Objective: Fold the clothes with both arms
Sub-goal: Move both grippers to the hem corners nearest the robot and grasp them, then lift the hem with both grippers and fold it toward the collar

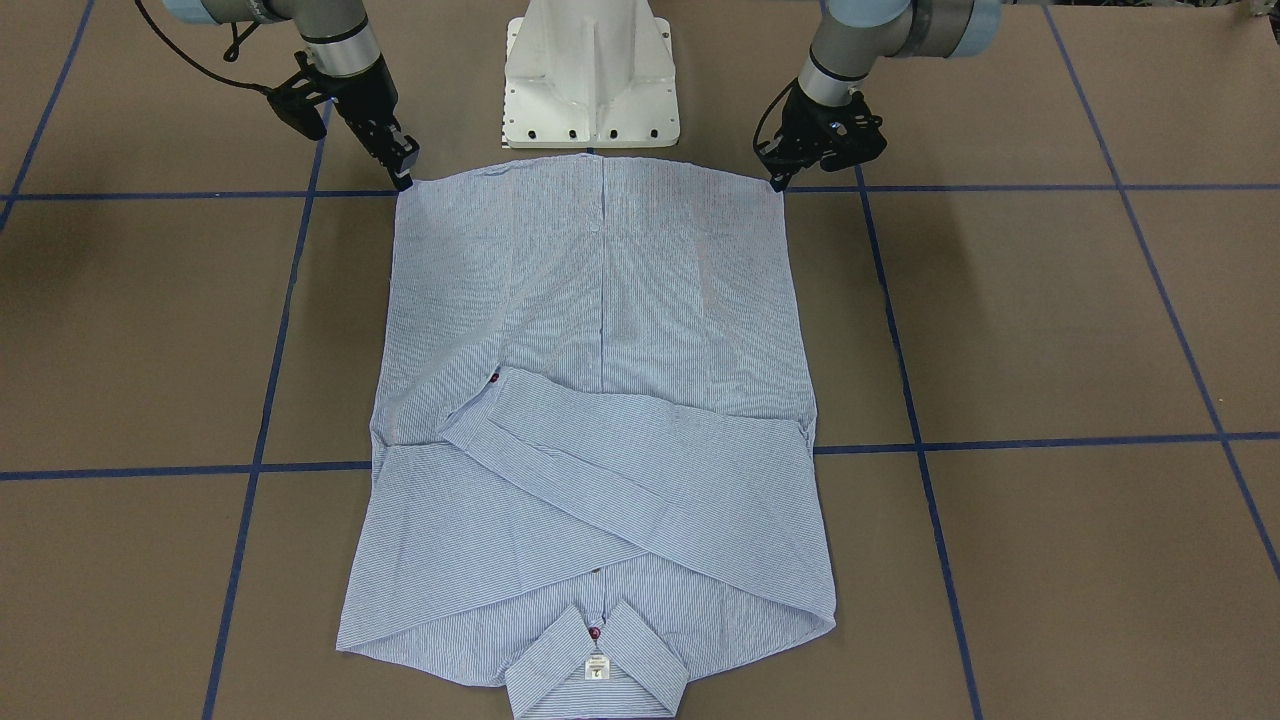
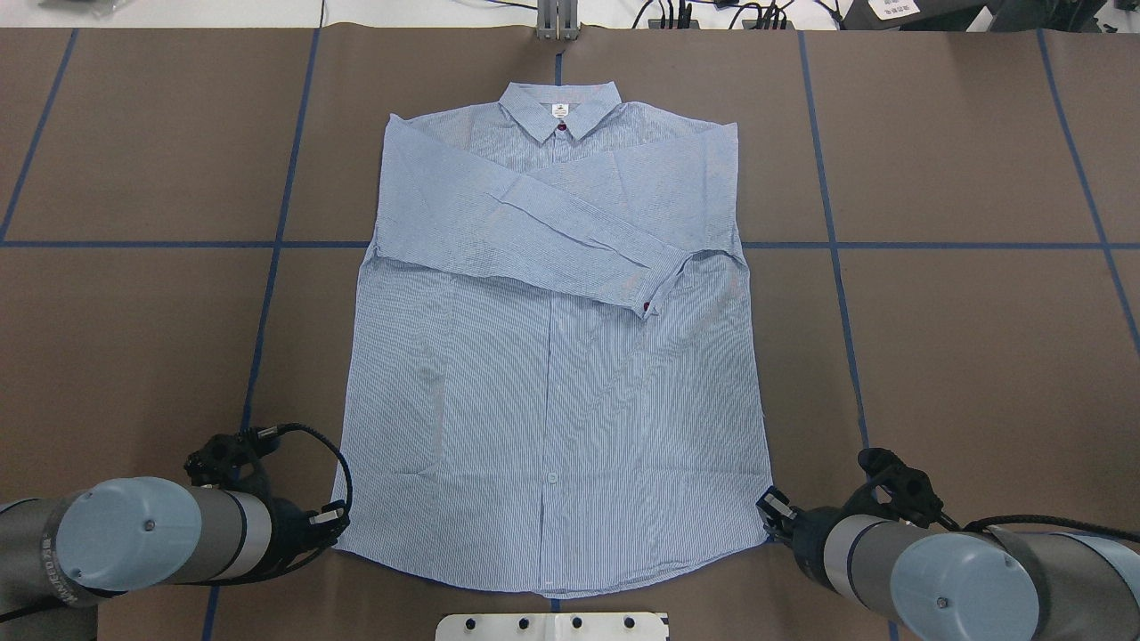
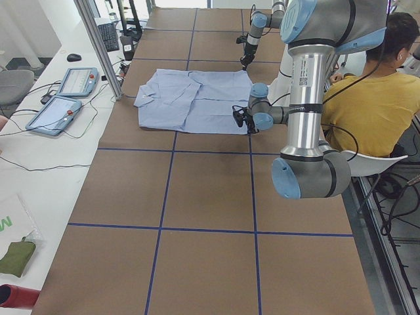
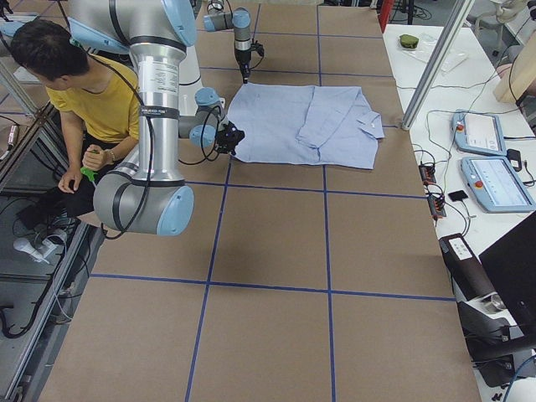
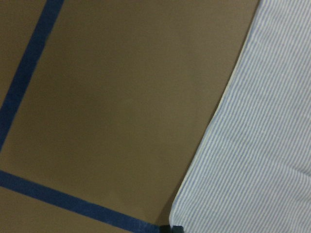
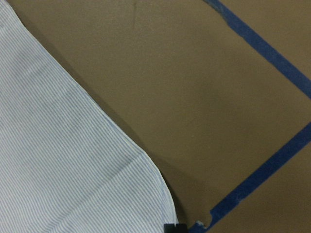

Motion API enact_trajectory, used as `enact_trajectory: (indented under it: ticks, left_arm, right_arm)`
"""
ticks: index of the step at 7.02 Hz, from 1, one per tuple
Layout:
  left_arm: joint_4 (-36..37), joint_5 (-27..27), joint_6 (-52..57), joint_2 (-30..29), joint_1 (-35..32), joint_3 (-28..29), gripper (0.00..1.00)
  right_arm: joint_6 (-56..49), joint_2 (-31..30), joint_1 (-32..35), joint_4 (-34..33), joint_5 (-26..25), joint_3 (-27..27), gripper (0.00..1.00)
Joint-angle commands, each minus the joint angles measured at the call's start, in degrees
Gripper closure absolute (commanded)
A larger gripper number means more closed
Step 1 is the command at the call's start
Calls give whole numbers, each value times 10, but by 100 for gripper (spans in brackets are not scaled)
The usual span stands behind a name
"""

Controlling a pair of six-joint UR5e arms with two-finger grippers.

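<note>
Logged a brown-covered table point(image 2: 962, 356) gridded with blue tape lines point(image 2: 935, 246). Found the light-blue striped shirt point(image 2: 552, 356) spread flat at mid-table, front up, collar point(image 2: 559, 111) at the side away from the robot, hem nearest the white pedestal base point(image 1: 592, 80). Noted both sleeves point(image 2: 534, 231) folded across the chest. Recorded the left gripper point(image 2: 331, 519) at the hem corner on its own side, tips down at the cloth edge. Recorded the right gripper point(image 2: 771, 509) likewise at the opposite hem corner. Cannot tell for either whether the jaws are clamped on fabric or merely touching it. Saw, in the side views, a seated person in a yellow top point(image 3: 367, 105) behind the robot, an aluminium post point(image 3: 98, 46) at the table's far edge, and two teach pendants point(image 4: 479, 132) on a white bench point(image 4: 494, 92).
</note>
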Motion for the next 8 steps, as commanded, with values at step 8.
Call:
enact_trajectory:
  ticks: [8]
  left_arm:
    - [7, -85, -71, -7, -142, -118, 100]
  right_arm:
    - [-3, -1, 137, 0, -1, 89, 100]
